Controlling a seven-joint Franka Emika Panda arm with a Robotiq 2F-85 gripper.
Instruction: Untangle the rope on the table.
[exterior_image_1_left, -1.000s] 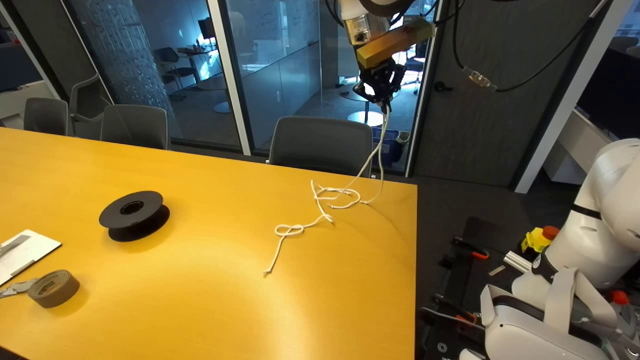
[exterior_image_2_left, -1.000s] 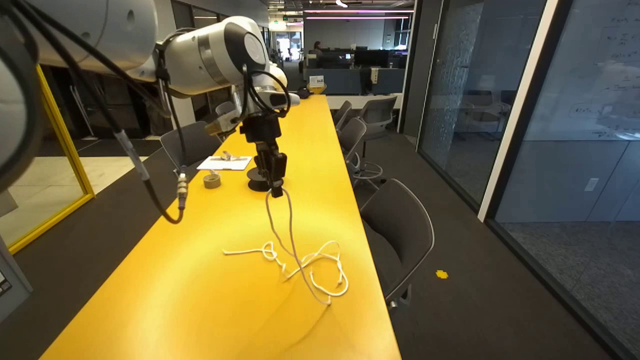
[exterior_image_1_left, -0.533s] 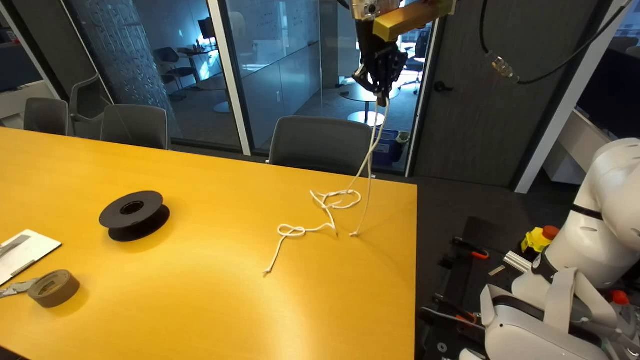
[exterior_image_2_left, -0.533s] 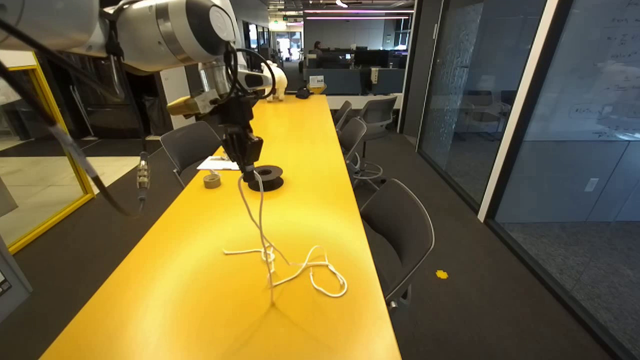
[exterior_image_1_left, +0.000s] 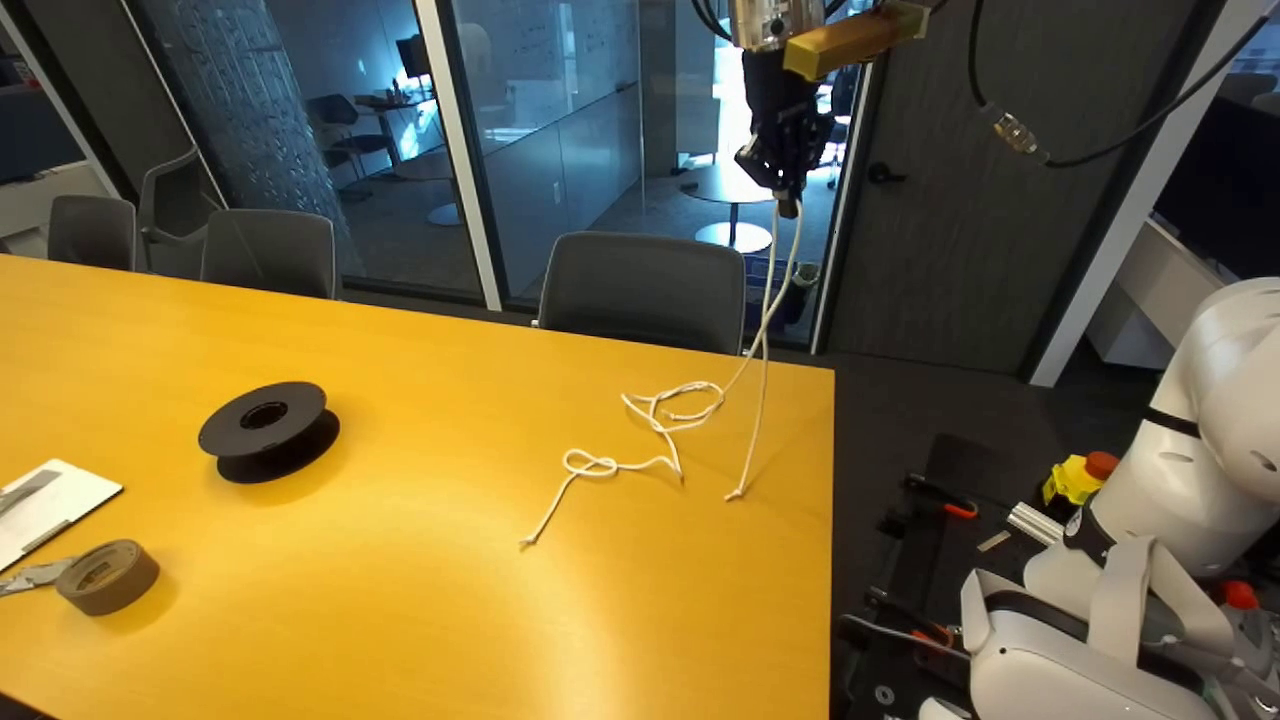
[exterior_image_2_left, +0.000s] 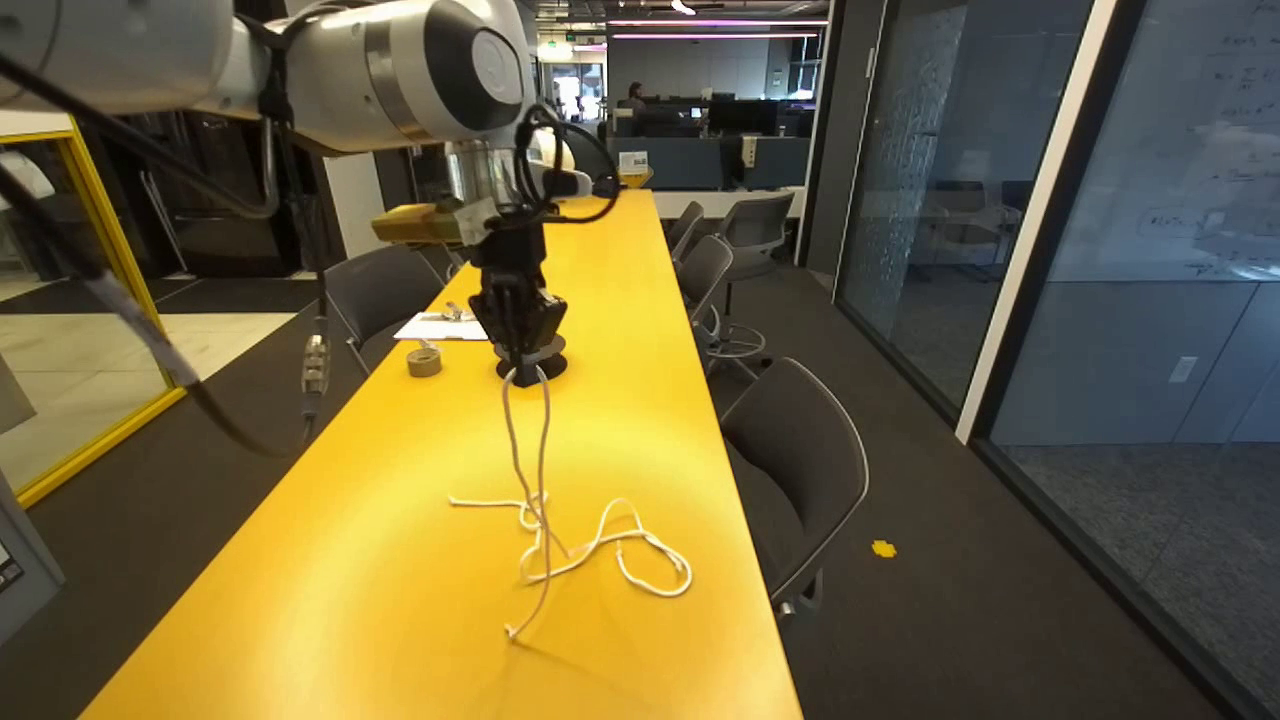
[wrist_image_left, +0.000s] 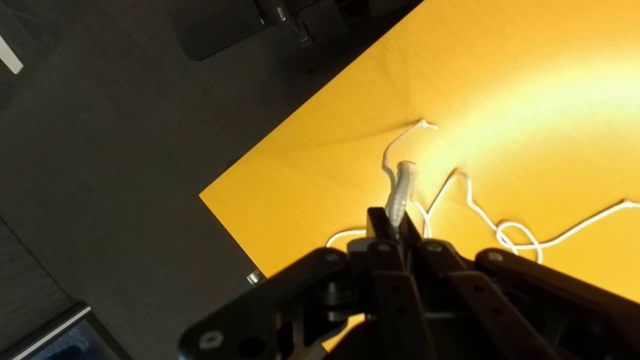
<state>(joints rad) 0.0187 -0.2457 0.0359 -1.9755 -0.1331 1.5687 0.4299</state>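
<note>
End effector (exterior_image_2_left: 525, 376) shifted, pointing down, pinching rope (wrist_image_left: 403, 187).

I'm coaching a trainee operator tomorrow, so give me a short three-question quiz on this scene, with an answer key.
1. True or false: the tool grips part of the rope.
2. On the table, the rope shows: (a) one straight line; (b) loops; (c) a tight ball.
3. What black thing with a central hole stands on the table?

Key: 1. True. 2. b. 3. The spool.
</note>
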